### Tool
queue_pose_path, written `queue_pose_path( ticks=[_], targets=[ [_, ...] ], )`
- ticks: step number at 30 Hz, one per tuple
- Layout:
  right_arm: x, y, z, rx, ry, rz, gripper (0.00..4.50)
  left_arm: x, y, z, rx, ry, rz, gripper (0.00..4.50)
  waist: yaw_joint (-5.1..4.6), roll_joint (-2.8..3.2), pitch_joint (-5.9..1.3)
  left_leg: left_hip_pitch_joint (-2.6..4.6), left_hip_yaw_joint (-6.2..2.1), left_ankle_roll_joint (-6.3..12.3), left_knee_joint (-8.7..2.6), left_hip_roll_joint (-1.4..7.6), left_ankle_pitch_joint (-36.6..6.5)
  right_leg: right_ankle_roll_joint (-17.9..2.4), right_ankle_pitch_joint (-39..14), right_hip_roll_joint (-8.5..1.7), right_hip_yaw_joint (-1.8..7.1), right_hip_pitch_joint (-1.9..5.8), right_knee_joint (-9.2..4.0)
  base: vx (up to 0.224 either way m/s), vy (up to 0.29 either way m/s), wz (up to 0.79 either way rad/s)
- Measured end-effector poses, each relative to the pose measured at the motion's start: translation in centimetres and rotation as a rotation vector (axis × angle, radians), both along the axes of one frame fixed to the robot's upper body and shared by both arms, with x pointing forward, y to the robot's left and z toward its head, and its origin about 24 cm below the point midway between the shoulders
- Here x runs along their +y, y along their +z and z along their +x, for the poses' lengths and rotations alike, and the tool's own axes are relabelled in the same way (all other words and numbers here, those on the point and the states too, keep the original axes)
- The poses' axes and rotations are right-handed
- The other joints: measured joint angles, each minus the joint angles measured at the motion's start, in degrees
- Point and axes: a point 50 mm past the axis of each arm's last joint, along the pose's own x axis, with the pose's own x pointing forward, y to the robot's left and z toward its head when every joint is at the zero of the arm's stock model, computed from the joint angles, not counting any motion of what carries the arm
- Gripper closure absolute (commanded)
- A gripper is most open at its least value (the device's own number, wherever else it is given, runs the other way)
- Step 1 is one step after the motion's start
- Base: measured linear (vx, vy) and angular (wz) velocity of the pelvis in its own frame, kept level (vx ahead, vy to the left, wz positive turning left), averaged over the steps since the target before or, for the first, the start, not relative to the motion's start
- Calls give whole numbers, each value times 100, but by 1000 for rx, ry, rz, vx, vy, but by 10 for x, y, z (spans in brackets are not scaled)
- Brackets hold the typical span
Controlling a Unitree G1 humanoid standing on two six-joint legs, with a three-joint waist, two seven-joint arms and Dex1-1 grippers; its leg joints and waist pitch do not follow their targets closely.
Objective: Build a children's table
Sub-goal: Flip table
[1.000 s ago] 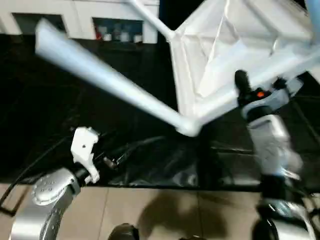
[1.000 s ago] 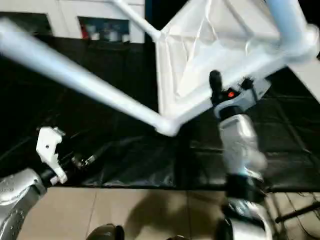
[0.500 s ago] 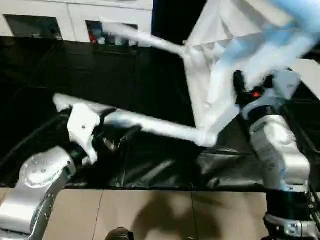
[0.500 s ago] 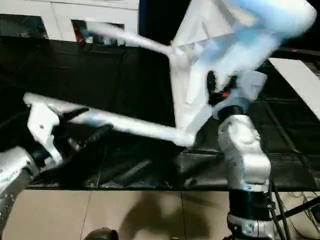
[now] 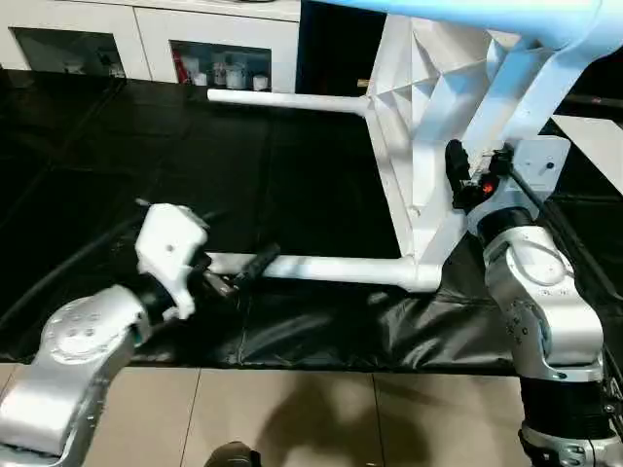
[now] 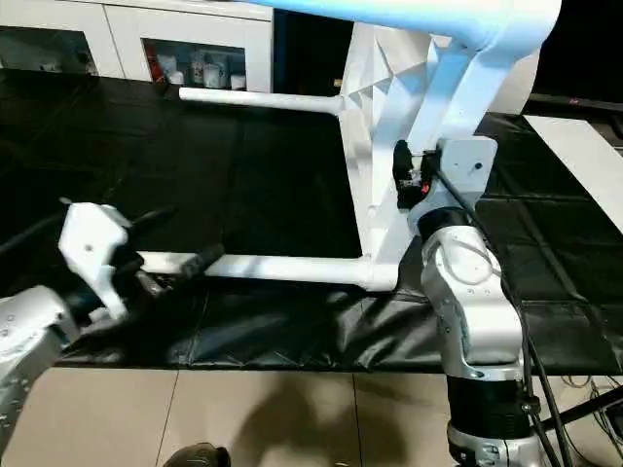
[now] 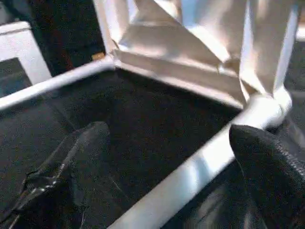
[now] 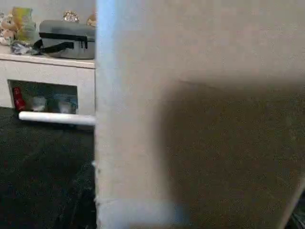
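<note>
Turning the children's table (image 5: pixel 428 146) upright is best done slowly. The right tool (image 5: pixel 458 180) is clamped on its edge, while the left tool (image 5: pixel 243 272), fingers spread apart, is set around the lower leg (image 5: pixel 331 269).

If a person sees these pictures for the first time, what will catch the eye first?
First, the white children's table, tipped on its side on the black floor covering, with its legs sticking out toward the robot's left. The right gripper holds the edge of the top. The left gripper, open, sits at the free end of the lowest leg.
</note>
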Motion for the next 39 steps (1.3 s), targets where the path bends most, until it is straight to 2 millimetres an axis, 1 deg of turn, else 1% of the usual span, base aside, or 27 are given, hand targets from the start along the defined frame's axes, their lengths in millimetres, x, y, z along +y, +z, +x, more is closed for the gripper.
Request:
queue_pose_path(
  ticks=[4,7,10,11,13,14,15,16,18,19,20,21,22,23,27,30,31,33,35,36,39],
  targets=[
    [7,0,6,16,-14,-50,256,-3,6,5,-61,12,42,0,-11,0,0,3,0,-2,4,0,1,0,0,0,1,0,0,0,0,0],
    [10,1,8,25,-12,-55,256,-6,13,9,-136,15,82,0,-37,1,1,9,-1,-5,3,-1,3,1,0,0,5,-17,0,0,0,0],
    [13,1,9,26,-6,-58,256,-8,16,14,-203,20,130,0,-47,-1,-1,13,0,-6,1,0,4,2,1,0,5,-24,1,0,0,0],
    [14,0,9,27,1,-59,200,-9,17,17,-242,29,134,0,-49,-2,-2,13,0,-6,1,0,3,2,1,0,5,-24,1,0,0,0],
    [15,0,9,31,7,-66,200,-10,21,22,-332,59,162,0,-57,-10,-7,13,0,-6,-2,0,3,3,1,0,5,-22,1,0,0,0],
    [14,-4,9,51,1,-84,179,-9,22,24,-369,77,180,0,-61,-19,-12,13,0,-6,-4,1,3,3,1,1,5,-20,1,0,0,0],
    [13,-17,10,117,1,-100,179,-9,23,26,-409,94,201,0,-69,-29,-16,8,0,-6,-5,2,4,1,3,2,5,-8,1,0,0,0],
    [13,-31,9,177,5,-107,168,-9,23,27,-435,105,214,0,-70,-40,-10,-1,0,-6,-4,2,3,1,6,2,4,-9,1,0,0,0],
    [13,-54,5,272,14,-115,148,-7,21,28,-471,137,235,0,-71,5,21,-51,2,-7,2,1,4,-9,35,2,9,-49,-1,0,0,0],
    [12,-60,5,296,12,-114,148,-6,20,29,-487,154,243,0,-68,18,30,-76,3,-11,4,1,9,-28,55,1,9,-75,2,0,0,0],
    [12,-61,5,303,11,-114,128,-5,21,29,-498,167,248,0,-70,26,35,-95,3,-13,5,2,12,-30,59,2,7,-93,5,0,0,0],
    [11,-61,6,300,8,-111,128,-5,21,29,-506,171,254,0,-68,27,35,-102,4,-12,5,5,13,-30,59,3,4,-102,10,0,0,0],
    [11,-60,6,295,6,-108,113,-5,21,29,-510,169,258,0,-67,27,35,-102,3,-12,4,9,13,-32,57,4,-1,-102,10,0,0,0],
    [10,-59,7,285,3,-103,106,-5,21,29,-532,167,274,0,-67,27,35,-102,3,-12,3,10,13,-33,56,5,-2,-103,10,0,0,0],
    [7,-60,10,271,2,-81,106,-2,20,28,-671,189,334,0,-62,27,37,-101,4,-12,7,11,13,-35,55,5,-2,-101,8,0,0,0],
    [8,-57,12,251,16,-79,106,-1,25,26,-768,216,377,0,-64,27,37,-100,3,-12,10,12,13,-36,57,5,-2,-100,8,0,0,0],
    [9,-55,13,240,17,-79,133,-1,26,25,-796,226,385,0,-63,27,37,-100,3,-12,9,12,13,-36,57,5,-2,-99,8,0,0,0],
    [10,-52,14,217,22,-78,133,2,30,24,-862,264,406,0,-63,27,37,-99,3,-12,9,12,13,-36,57,5,-2,-99,9,0,0,0],
    [11,-50,15,206,29,-77,152,6,32,23,-910,296,441,0,-64,27,37,-99,3,-12,9,12,13,-36,57,5,-2,-99,9,0,0,0],
    [12,-51,15,204,33,-74,174,7,31,23,-930,309,457,0,-66,27,37,-99,3,-12,9,12,13,-35,57,5,-2,-99,9,0,0,0],
    [13,-52,15,205,40,-73,198,8,30,22,-979,336,503,0,-65,27,37,-100,3,-12,10,12,13,-36,57,5,-2,-99,9,0,0,0]
  ],
)
